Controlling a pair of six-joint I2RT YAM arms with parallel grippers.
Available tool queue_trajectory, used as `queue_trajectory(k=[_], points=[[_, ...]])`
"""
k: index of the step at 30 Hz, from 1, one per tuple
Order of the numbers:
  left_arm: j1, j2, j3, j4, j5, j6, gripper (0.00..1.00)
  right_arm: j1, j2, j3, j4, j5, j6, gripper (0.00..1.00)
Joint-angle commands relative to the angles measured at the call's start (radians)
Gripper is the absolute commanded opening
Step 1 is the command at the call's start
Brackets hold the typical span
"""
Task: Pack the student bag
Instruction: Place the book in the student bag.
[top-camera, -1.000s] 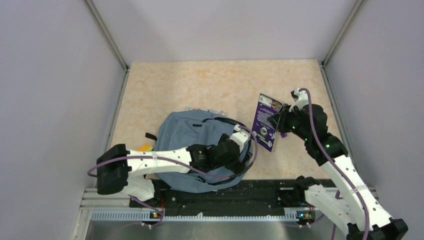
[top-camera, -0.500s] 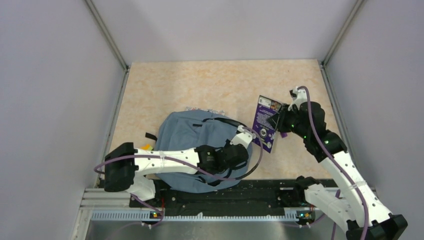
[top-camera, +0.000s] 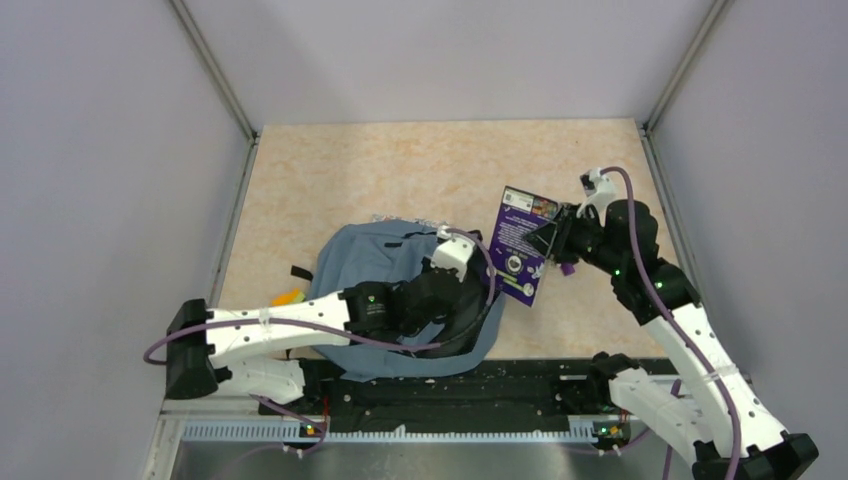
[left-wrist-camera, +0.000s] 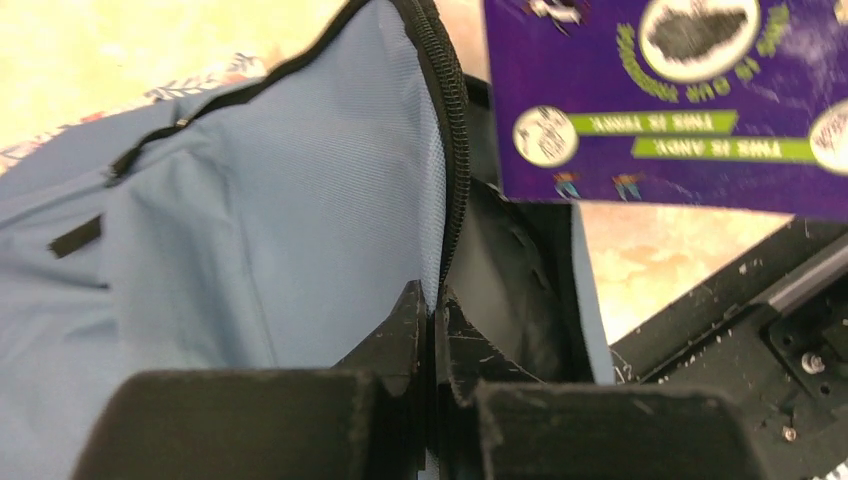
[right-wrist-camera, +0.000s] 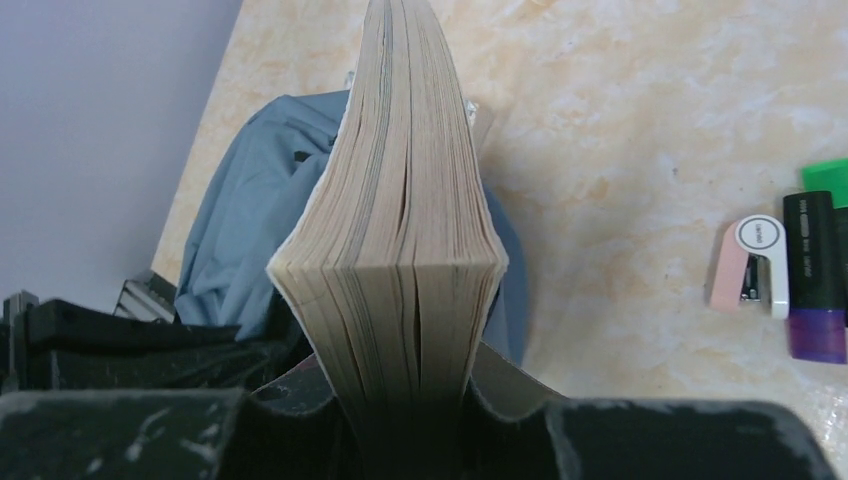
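Recorded left claw (left-wrist-camera: 432, 306) closed tight on the zippered rim of the student bag (top-camera: 370, 262), lying open on counter (top-camera: 400, 170) near arm bases; right claw (right-wrist-camera: 405, 400) clamped on thick purple book (top-camera: 518, 245), held just beside bag's opening.

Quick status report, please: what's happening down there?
Left claw shut on student bag zipper edge, mouth open. Right claw shut on purple book, poised beside it. Nothing visible between.

L fingers (left-wrist-camera: 398, 338) pinched shut; R fingers (right-wrist-camera: 660, 440) clamped part-open.
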Motion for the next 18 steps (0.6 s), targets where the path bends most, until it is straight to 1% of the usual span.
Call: queue_trajectory(k=[1,4,6,8,10,13,15,16,18], points=[[0.059,-0.100,0.018,0.064,-0.081,0.014,0.00,0.005,-0.035,0.012,0.085,-0.055,0.047,0.00],[0.091,-0.161,-0.003,0.082,-0.092,0.018,0.00,0.005,-0.066,0.014,0.016,-0.040,0.045,0.00],[0.106,-0.187,-0.018,0.101,-0.085,0.020,0.00,0.006,-0.090,0.004,-0.016,-0.057,0.058,0.00],[0.117,-0.204,-0.028,0.115,-0.071,0.027,0.00,0.005,-0.117,-0.036,0.002,-0.094,0.102,0.00],[0.126,-0.210,-0.031,0.118,-0.059,0.038,0.00,0.005,-0.143,-0.109,0.088,-0.151,0.179,0.00],[0.144,-0.213,-0.031,0.111,-0.014,0.044,0.00,0.005,-0.164,-0.263,0.328,-0.243,0.342,0.00],[0.154,-0.222,-0.034,0.120,0.022,0.048,0.00,0.007,-0.146,-0.353,0.467,-0.252,0.430,0.00],[0.157,-0.227,-0.035,0.123,0.034,0.048,0.00,0.013,-0.130,-0.379,0.516,-0.246,0.446,0.00],[0.162,-0.243,-0.037,0.125,0.057,0.045,0.00,0.031,-0.094,-0.394,0.540,-0.213,0.448,0.00]])
